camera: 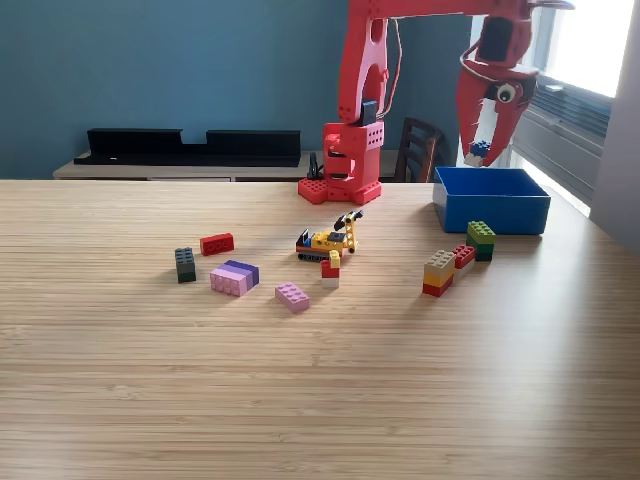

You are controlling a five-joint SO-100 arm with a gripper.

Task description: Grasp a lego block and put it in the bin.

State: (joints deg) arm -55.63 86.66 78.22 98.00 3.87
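My red gripper (482,155) hangs above the back left part of the blue bin (495,214), at the exterior view's right. Its fingers are closed on a small blue and white lego block (479,151) held at the tips, close to the bin's rim. I cannot see anything lying inside the bin. More lego blocks lie on the wooden table: a green one (480,240) and a small red one (463,256) just in front of the bin, and a tan, yellow and red stack (438,273) beside them.
Mid-table are a yellow lego vehicle (328,240), a pink block (292,296), a pink and purple block (233,278), a red block (216,243) and a dark block (185,264). The arm's red base (342,165) stands at the table's back edge, left of the bin.
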